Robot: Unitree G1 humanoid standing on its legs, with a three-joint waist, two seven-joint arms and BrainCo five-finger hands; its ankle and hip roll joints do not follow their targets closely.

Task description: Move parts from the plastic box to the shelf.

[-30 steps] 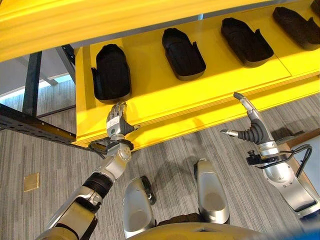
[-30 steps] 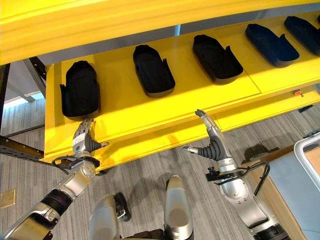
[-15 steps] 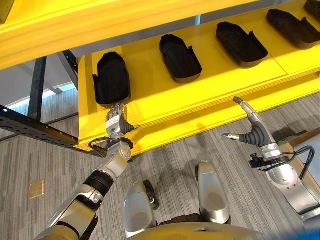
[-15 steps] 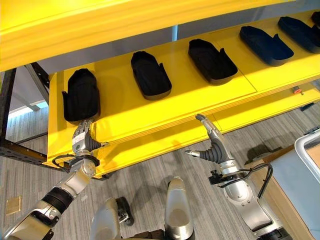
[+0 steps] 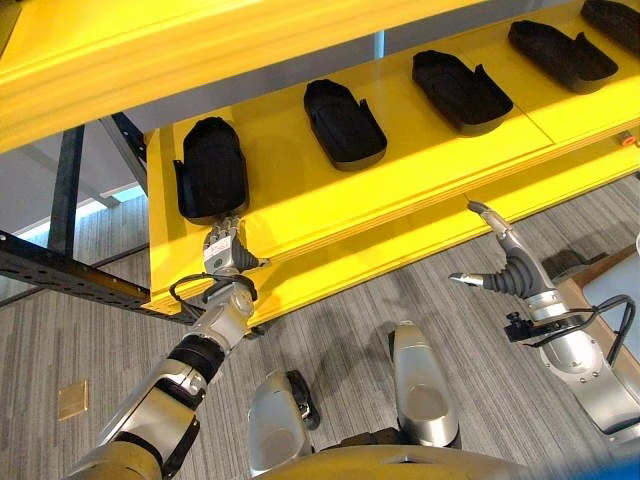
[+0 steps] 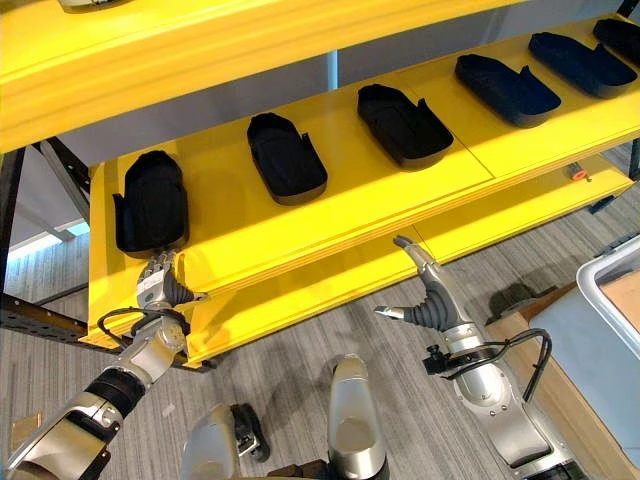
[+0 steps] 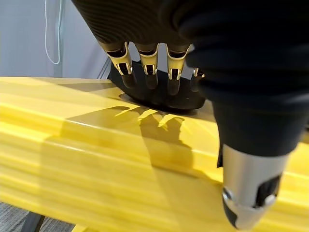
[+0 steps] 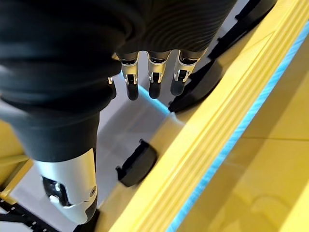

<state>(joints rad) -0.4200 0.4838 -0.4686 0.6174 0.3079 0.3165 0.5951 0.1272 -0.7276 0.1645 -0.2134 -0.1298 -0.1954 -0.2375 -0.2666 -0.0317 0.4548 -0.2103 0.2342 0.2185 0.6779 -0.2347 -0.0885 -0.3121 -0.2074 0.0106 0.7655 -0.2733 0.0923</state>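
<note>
Left eye view, L to R: left robot hand [image 5: 222, 252] w/ fingers straight and apart, tips over the yellow shelf [image 5: 300, 200], just below the leftmost black part [image 5: 211, 168]. Four more black parts [image 5: 343, 123] sit spaced along the shelf to the right, none held. Right robot hand [image 5: 503, 268] hangs below the shelf edge over grey carpet floor [image 5: 340, 315], fingers straight, thumb out, holding nothing. White-rimmed plastic box [image 6: 612, 290] at far right. No legible writing.
</note>
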